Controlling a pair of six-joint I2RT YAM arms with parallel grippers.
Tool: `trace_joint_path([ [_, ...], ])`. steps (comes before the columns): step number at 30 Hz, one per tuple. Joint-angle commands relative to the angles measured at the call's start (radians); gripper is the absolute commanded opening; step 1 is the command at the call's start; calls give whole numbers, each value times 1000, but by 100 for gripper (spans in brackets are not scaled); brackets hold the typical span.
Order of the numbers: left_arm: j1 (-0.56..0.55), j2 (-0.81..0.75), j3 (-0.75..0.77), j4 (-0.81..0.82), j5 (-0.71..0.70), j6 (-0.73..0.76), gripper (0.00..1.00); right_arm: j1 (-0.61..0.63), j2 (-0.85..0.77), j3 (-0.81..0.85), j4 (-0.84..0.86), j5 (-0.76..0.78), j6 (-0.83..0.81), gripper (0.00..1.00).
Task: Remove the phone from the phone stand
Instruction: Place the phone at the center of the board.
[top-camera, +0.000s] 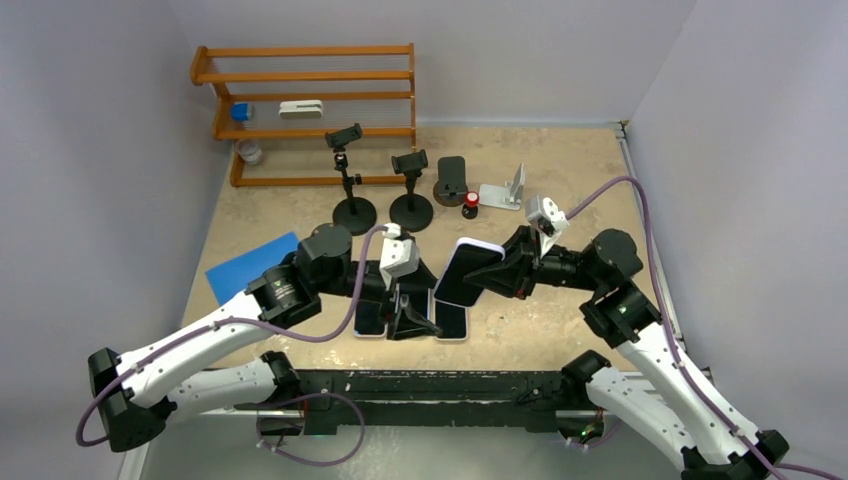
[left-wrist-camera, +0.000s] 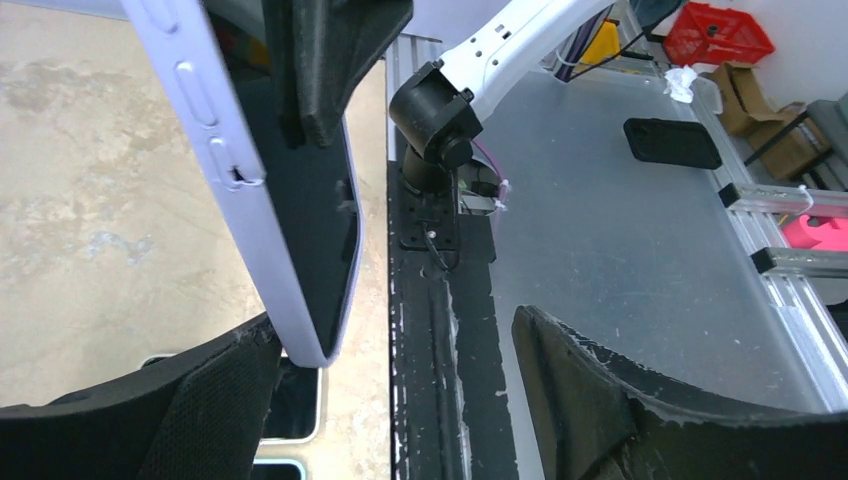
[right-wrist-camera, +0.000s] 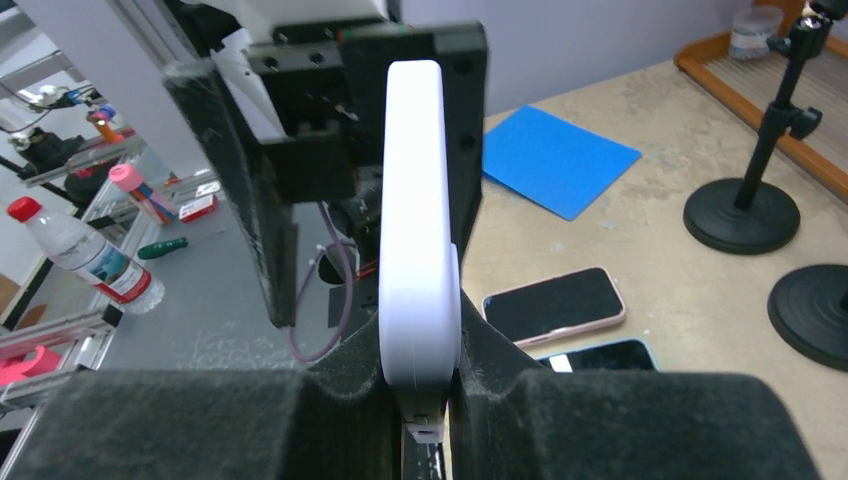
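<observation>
Now, phone: lifted and tilted in the air over mid-table, free of every stand.
Right hand: clamped on the phone's edge, carrying it alone.
Left hand: at 7 o'clock of the phone, fingers spread wide, gripping nothing.
Pink-cased phone, blue-cased phone: flat on the table, about 6 o'clock.
Taller clamp stand, shorter clamp stand: at 12 o'clock, cradles empty.
Progress: removal looks done; only setting the phone down seems left.
</observation>
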Motion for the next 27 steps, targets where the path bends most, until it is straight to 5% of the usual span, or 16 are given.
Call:
trace_joint_path([
  [1, 2, 71, 58, 113, 79, -61, 79, 5, -7, 8, 191, -59, 68, 0],
  [7, 2, 123, 78, 164, 79, -102, 65, 4, 0, 1, 227, -77, 88, 0],
  [16, 2, 136, 41, 283, 78, -192, 0, 4, -37, -40, 264, -29, 126, 5],
  [19, 2, 133, 1, 365, 65, -254, 0, 4, -56, -94, 377, 4, 219, 46],
  [21, 2, 129, -28, 427, 44, -299, 0, 4, -68, -146, 479, 25, 296, 59],
  [24, 2, 124, -54, 479, 6, -344, 0, 4, -79, -203, 580, 68, 366, 59],
  [27, 2, 127, -67, 510, -4, -365, 0, 4, -76, -243, 669, 80, 430, 36],
])
